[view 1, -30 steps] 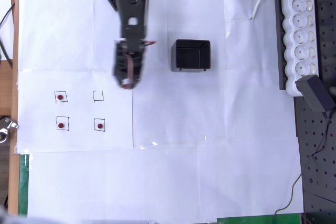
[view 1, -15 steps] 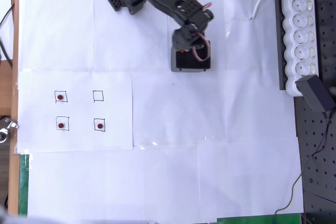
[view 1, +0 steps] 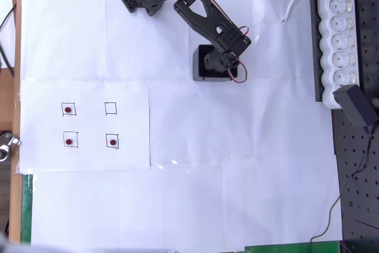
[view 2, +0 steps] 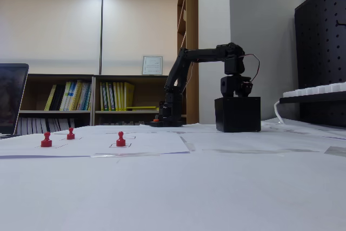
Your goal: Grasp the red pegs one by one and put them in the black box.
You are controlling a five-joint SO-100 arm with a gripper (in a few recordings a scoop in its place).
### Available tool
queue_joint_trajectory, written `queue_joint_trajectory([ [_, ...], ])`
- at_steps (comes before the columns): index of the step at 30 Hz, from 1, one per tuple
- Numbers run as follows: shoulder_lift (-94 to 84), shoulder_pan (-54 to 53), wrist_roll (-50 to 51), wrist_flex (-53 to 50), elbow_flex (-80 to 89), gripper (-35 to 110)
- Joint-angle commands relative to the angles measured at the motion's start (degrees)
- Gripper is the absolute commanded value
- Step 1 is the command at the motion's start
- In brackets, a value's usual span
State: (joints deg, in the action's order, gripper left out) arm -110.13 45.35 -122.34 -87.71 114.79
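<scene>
Fingers of the gripper [view 1: 219, 63] dip toward the black box [view 1: 200, 66] in the overhead view, hidden by the wrist, so whether they are spread or holding a peg cannot be told. Three red pegs [view 1: 68, 109] sit apart on printed squares at left; a fourth square [view 1: 111, 108] lies bare. From the fixed view, the gripper [view 2: 235, 93] hangs at the box [view 2: 238, 114] rim, while the pegs [view 2: 120, 139] stand upright like little pawns. Each looks light, rigid and easily toppled, best pinched at the narrow neck below the knob.
</scene>
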Motion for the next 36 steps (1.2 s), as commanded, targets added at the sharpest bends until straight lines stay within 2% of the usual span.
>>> queue_joint_trajectory([
  [1, 9.8, -0.2, -0.6, -4.4, 12.0, 17],
  [5, 22.2, -5.0, 3.7, -10.6, 20.0, 17],
  [8, 31.1, -13.2, 12.7, -7.9, 9.8, 17],
  [12, 44.6, -30.2, 25.7, 15.1, -24.4, 17],
  [16, 52.7, -47.8, 39.2, 48.5, -59.0, 17],
  [18, 50.6, -53.9, 44.8, 63.4, -69.9, 15],
  [22, 40.2, -57.7, 41.5, 78.0, -71.8, 15],
  [28, 18.8, -61.3, 36.3, 112.1, -72.9, 13],
  [32, 6.2, -62.3, 35.9, 121.8, -67.1, 13],
  [36, -2.8, -62.1, 35.3, 123.1, -58.1, 13],
])
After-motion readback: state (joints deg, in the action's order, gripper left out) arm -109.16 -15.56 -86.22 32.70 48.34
